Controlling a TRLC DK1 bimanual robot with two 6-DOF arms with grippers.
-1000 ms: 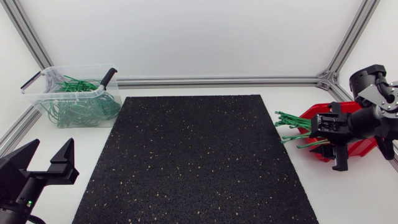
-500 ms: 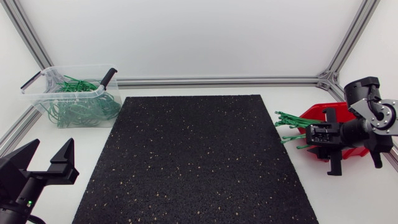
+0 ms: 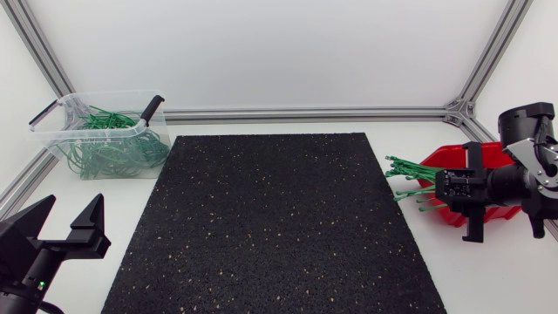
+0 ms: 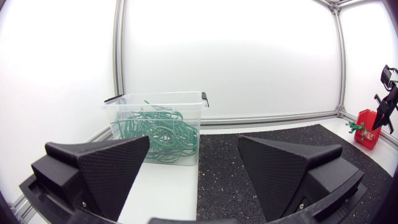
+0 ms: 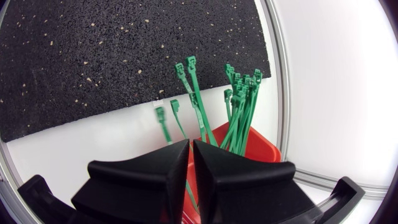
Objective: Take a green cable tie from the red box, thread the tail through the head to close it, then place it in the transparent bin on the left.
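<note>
Mat (image 3: 270, 218) black, speckled, on white table (image 3: 488, 279); left gripper (image 4: 193, 146) released; right gripper (image 5: 191, 143) clenched on green cable tie (image 5: 196, 102).

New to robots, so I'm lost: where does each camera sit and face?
Head view: overhead, looking down on black mat, left end effector and right end effector.
Left wrist view: on left arm, facing transparent bin over its open end effector.
Right wrist view: on right arm, facing green cable ties in red box; its end effector grips one.
Shared: transparent bin, in head and left wrist views.
</note>
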